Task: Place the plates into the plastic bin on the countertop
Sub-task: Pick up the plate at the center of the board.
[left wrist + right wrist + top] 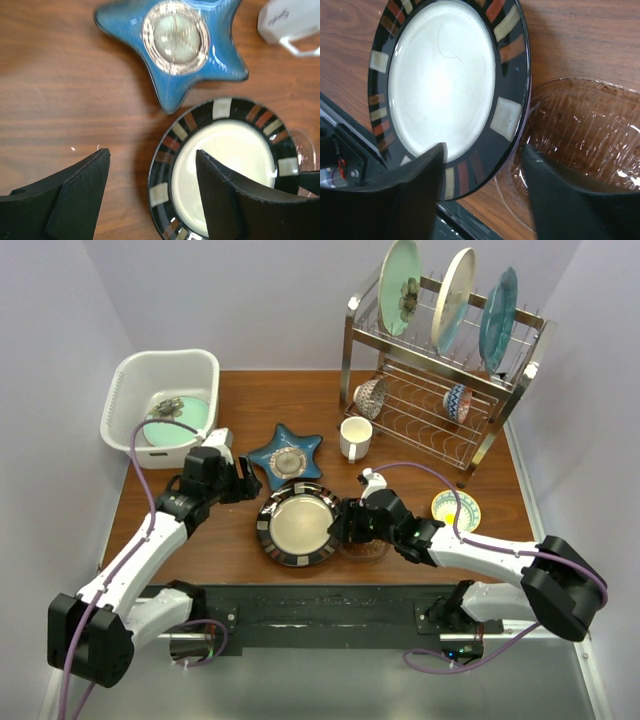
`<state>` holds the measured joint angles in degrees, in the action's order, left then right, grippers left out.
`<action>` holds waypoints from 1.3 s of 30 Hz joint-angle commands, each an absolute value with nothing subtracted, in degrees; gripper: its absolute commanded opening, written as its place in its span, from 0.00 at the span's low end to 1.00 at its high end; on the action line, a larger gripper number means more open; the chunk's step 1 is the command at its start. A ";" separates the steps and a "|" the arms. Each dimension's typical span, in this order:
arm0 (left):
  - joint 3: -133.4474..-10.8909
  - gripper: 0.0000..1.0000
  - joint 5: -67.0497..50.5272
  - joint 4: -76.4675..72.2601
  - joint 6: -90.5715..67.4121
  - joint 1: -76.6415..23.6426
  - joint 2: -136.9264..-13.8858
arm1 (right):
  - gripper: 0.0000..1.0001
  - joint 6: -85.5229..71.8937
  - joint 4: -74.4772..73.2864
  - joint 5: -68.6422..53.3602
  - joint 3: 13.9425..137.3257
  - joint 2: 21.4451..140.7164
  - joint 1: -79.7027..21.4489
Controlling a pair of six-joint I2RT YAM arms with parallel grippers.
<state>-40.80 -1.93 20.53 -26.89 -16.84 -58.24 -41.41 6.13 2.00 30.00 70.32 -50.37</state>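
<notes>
The black-rimmed cream plate [298,524] lies flat on the countertop [232,542] between my two grippers. My left gripper [152,165] is open, and its fingers are in the air to the left of the plate. My right gripper [485,160] is open too. One of its fingers hangs over the plate's cream centre [440,75], the other over a clear glass bowl [590,135]. The blue star-shaped dish [175,50] lies just beyond the plate. The white plastic bin [125,390] stands at the far left with a pale green plate [185,418] inside.
A steel wire dish rack [520,375] at the back right holds three upright plates [400,285] and two small bowls [370,397]. A white mug [355,437] stands near the star dish. A small yellow-patterned bowl [456,508] sits just behind my right arm.
</notes>
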 commanded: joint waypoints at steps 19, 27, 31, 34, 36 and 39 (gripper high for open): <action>-31.73 0.70 8.88 19.68 -38.67 -26.02 -58.63 | 0.00 -42.45 6.77 4.22 30.32 67.42 -50.54; -30.94 0.69 7.13 19.51 -38.94 -26.02 -56.87 | 0.00 -42.45 5.54 5.80 30.15 65.22 -50.63; -30.15 0.69 4.66 17.41 -38.06 -26.10 -55.46 | 0.00 -43.06 4.49 7.90 29.62 62.85 -50.63; -29.62 0.69 2.38 16.88 -37.53 -26.02 -54.76 | 0.00 -43.42 3.52 10.18 28.92 59.69 -50.63; -28.83 0.69 0.28 15.39 -37.27 -26.02 -53.88 | 0.00 -43.59 2.47 11.86 28.48 57.15 -50.63; -27.52 0.69 -2.71 13.11 -37.44 -26.02 -52.65 | 0.00 -43.68 0.80 14.67 27.78 53.89 -50.63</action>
